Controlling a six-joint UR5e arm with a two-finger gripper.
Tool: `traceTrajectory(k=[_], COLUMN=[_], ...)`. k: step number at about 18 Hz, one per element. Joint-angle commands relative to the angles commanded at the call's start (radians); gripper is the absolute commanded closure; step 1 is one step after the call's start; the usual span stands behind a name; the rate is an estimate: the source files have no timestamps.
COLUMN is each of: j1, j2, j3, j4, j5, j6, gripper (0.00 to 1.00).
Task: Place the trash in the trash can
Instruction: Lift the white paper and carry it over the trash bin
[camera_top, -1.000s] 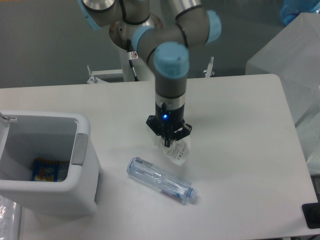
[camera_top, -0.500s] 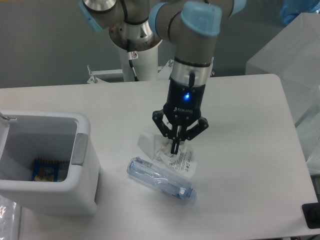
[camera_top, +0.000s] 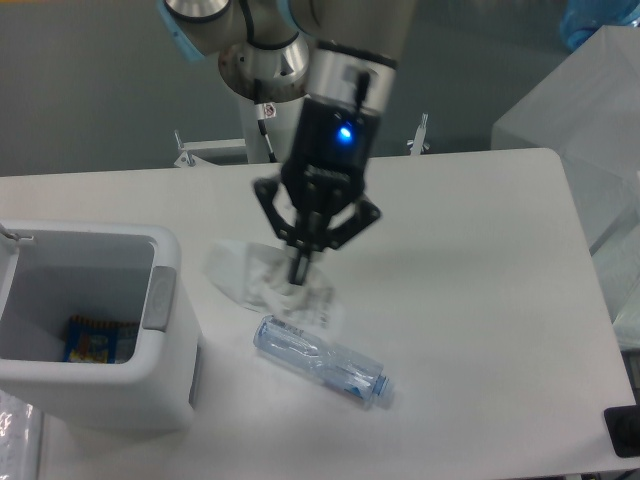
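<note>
Two bits of trash are left: the bottle (camera_top: 322, 363) is lying on the surface (camera_top: 480, 300) up front, while behind it the wrapper (camera_top: 262, 280) is pinched in the closed jaws of the gripper (camera_top: 298, 270), lifted. Next it'll need carrying left and dropping into the can (camera_top: 90, 330).

From my console the tabletop (camera_top: 480, 300) reads as a smooth, matt white laminate with only soft reflections. The bottle (camera_top: 320, 362) is thin clear plastic, crushed and creased, with glossy glints along its ridges and a bluish tint at the cap end. The wrapper (camera_top: 262, 283) looks like crinkled transparent film, milky where it folds, with dark print on it. The trash can (camera_top: 100, 400) is thick white plastic with a satin finish and a dull grey tab. The hand (camera_top: 300, 270) is matt black, and the arm above it shows brushed silver metal with pale blue plastic caps.
</note>
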Motion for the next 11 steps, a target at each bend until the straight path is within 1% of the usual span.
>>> traceTrajectory(k=[2,3,7,9,11], j1=[-0.057,-0.077,-0.135,-0.172,-0.183], j2=[0.012,0.009,-0.001,-0.003,-0.02], j3=[-0.009,-0.003,-0.015,-0.04,-0.038], j4=[0.0,0.0,0.0,0.002,0.02], j5=[-0.002,-0.002,-0.002,-0.002,-0.002], j6=[-0.006,-0.008,0.0,0.001,0.0], gripper=[0.89,0.89,0.89,0.89,0.88])
